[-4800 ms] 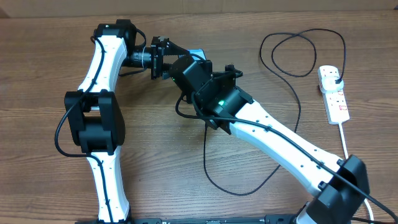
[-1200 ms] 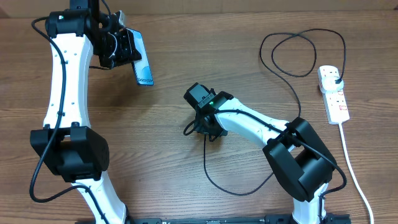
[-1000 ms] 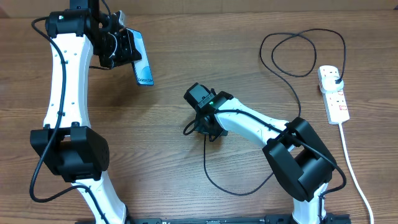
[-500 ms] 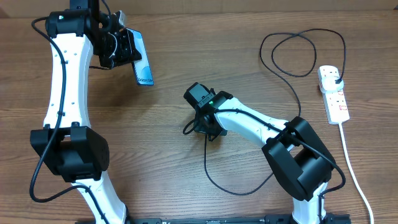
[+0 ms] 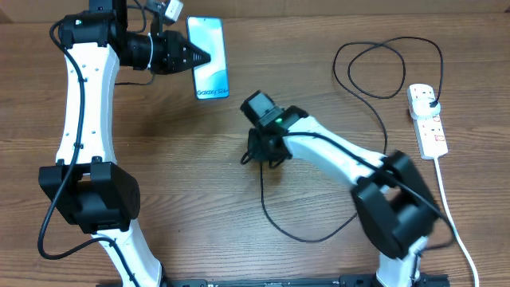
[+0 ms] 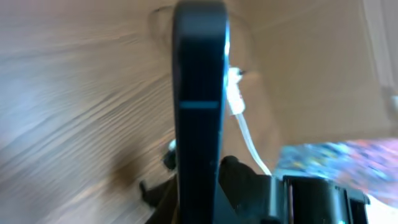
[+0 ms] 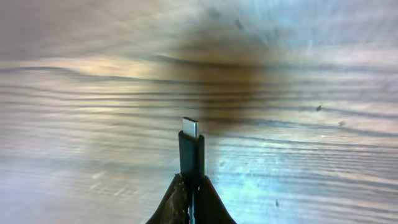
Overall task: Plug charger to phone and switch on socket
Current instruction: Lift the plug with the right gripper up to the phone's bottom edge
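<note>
Just now right gripper [image 7: 191, 190] clamps shut on charger [image 7: 191, 149], tip jutting beyond fingers; left gripper [image 5: 192, 57], clamping phone [image 5: 209, 70], turns screen up: mating next.

Overhead: high, straight down on table [image 5: 199, 223].
Left wrist: close, edge-on to phone [image 6: 199, 106].
Right wrist: close, behind charger [image 7: 191, 149] tip.
Shared: phone, with overhead.

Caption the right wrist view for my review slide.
Right gripper pinches the charger, its connector tip protruding over the wooden table.
</note>
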{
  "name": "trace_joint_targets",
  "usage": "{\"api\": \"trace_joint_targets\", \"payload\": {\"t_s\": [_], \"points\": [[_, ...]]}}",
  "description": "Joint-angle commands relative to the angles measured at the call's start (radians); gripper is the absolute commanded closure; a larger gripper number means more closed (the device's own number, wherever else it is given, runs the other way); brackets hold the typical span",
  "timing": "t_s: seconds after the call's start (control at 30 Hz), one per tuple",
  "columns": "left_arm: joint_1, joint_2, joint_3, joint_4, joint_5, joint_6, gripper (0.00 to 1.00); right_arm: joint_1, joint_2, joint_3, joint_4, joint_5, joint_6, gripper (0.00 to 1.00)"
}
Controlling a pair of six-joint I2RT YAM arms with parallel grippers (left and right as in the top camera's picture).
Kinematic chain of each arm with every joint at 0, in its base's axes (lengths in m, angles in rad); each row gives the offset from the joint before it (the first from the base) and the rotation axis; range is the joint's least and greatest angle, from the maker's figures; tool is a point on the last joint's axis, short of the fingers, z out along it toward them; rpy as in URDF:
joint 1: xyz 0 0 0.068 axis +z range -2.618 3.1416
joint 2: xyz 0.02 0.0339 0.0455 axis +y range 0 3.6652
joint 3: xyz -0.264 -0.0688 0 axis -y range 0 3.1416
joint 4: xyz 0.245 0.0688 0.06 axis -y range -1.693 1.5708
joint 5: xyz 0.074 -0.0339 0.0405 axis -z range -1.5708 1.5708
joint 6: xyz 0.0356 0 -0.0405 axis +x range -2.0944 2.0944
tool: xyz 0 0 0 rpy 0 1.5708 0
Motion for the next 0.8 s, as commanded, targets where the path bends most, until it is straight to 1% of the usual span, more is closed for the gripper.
{"api": "trace_joint_targets", "payload": {"t_s": [0.0,0.03,0.07,0.2,0.27,0.37,0.6,0.77], "points": [[-0.006,-0.011,0.013,0.055,0.328,0.076,0.96,-0.026,-0.211,0.048,0.008,-0.111,-0.123,0.96],[-0.006,-0.011,0.013,0.062,0.349,0.075,0.96,-0.029,-0.228,0.048,0.009,-0.127,-0.137,0.96],[-0.006,-0.011,0.013,0.078,0.403,0.076,0.96,-0.035,-0.282,0.048,0.014,-0.193,-0.175,0.96],[-0.006,-0.011,0.013,0.125,0.521,0.069,0.96,-0.037,-0.369,0.048,0.021,-0.288,-0.189,0.96],[-0.006,-0.011,0.013,0.142,0.521,0.037,0.96,-0.037,-0.384,0.048,0.042,-0.335,-0.188,0.96],[-0.006,-0.011,0.013,0.145,0.521,0.03,0.96,-0.037,-0.386,0.048,0.084,-0.372,-0.188,0.96],[-0.006,-0.011,0.013,0.148,0.52,0.031,0.96,-0.036,-0.39,0.048,0.137,-0.396,-0.188,0.96],[-0.009,-0.011,0.013,0.147,0.504,0.03,0.96,-0.036,-0.41,0.05,0.205,-0.396,-0.188,0.96]]}}
